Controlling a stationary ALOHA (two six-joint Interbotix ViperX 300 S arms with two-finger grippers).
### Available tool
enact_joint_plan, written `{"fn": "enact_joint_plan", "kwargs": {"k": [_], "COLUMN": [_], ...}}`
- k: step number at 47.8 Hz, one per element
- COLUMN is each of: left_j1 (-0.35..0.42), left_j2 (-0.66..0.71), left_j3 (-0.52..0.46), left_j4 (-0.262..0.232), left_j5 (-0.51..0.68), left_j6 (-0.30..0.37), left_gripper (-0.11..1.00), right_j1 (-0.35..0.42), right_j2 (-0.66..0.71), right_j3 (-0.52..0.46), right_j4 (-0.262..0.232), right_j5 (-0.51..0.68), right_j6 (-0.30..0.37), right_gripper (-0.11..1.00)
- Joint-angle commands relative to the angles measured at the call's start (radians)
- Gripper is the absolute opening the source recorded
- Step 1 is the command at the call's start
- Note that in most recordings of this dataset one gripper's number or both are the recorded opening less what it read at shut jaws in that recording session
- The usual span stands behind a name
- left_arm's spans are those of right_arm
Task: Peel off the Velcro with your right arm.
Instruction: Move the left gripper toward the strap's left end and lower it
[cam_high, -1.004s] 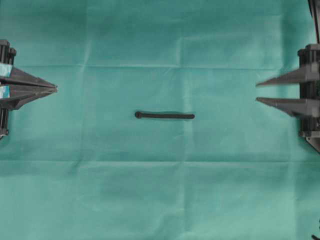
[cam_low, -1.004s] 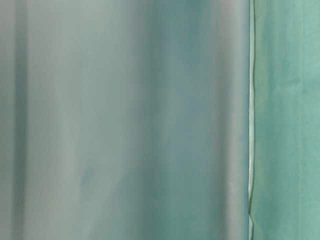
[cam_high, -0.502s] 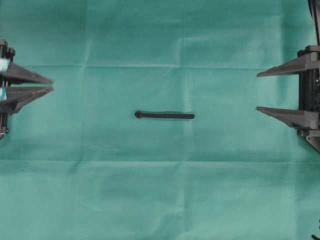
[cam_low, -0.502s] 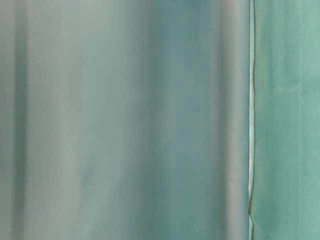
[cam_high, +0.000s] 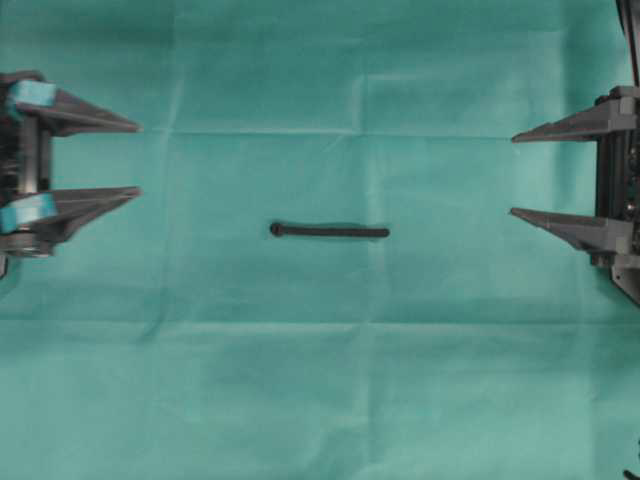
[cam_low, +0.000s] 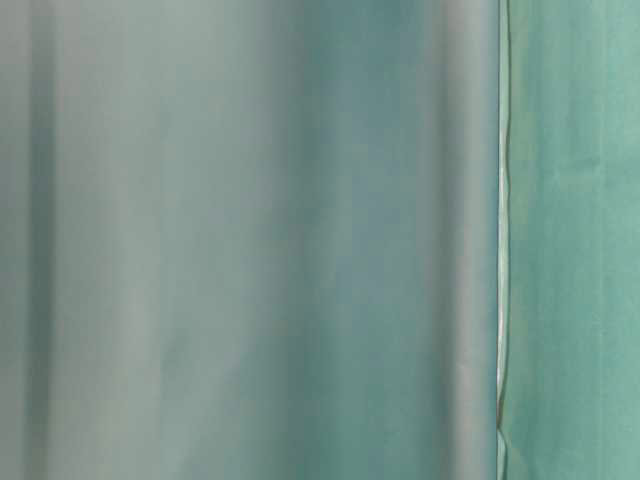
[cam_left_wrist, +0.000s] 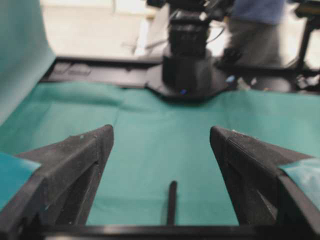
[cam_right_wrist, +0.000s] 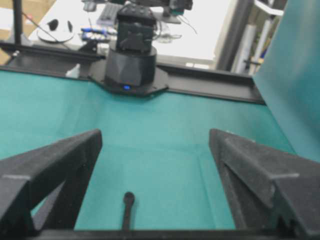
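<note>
From the overhead view I see the Velcro (cam_high: 329, 231), a slim black flexible strip with one rounded end, lying flat near the centre of the green cloth (cam_high: 320, 390) that covers the table, running straight along the 9-to-3 line with its rounded end toward 9 o'clock. My right gripper (cam_high: 512, 174), the one with two plain black pointed triangular fingers, sits at the 3 o'clock edge of that view with its fingers spread wide apart and nothing between them, its tips aimed toward the strip but well apart from it. My left gripper (cam_high: 139, 158), black with teal tape on its fingers, is at the 9 o'clock edge, a little toward 10, also spread wide and holding nothing, well apart from the strip. Through the right wrist camera I see the strip (cam_right_wrist: 128, 209) at 6 o'clock between the two black fingers (cam_right_wrist: 55, 162), rounded end farthest from the lens, with the black base of the opposite arm (cam_right_wrist: 131, 60) at 12 o'clock. Through the left wrist camera the strip (cam_left_wrist: 172, 202) again lies at 6 o'clock between the fingers (cam_left_wrist: 75, 160), its end blurred, and the other arm's base (cam_left_wrist: 187, 60) stands at 12 o'clock. The table-level view shows only blurred green fabric (cam_low: 250, 240)
</note>
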Motion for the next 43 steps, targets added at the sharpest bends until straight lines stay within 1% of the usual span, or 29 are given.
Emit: {"fn": "enact_joint_plan", "kwargs": {"k": [1, 11, 26, 33, 38, 43], "left_j1": [0.014, 0.015, 0.015, 0.015, 0.014, 0.008], "left_j2": [0.091, 0.278, 0.48, 0.548, 0.578, 0.598], "left_j3": [-0.069, -0.19, -0.357, -0.414, -0.453, -0.509], "left_j4": [-0.002, -0.002, -0.002, -0.002, -0.002, -0.002], "left_j5": [-0.044, -0.097, -0.097, -0.081, -0.005, 0.163], "left_j6": [0.003, 0.002, 0.0, -0.002, -0.005, -0.003], "left_gripper": [0.92, 0.92, 0.92, 0.92, 0.92, 0.92], "right_j1": [-0.003, -0.003, -0.003, -0.003, -0.003, -0.003], "right_j2": [0.009, 0.009, 0.008, 0.005, 0.005, -0.005], "right_j3": [-0.015, -0.009, -0.006, 0.0, 0.008, 0.011], "right_j4": [0.003, 0.003, 0.003, 0.002, 0.002, 0.002], "right_j5": [-0.015, -0.017, -0.018, -0.017, -0.018, -0.015], "right_j6": [0.002, 0.002, 0.002, 0.002, 0.002, 0.002], "right_gripper": [0.82, 0.82, 0.82, 0.82, 0.82, 0.82]}}
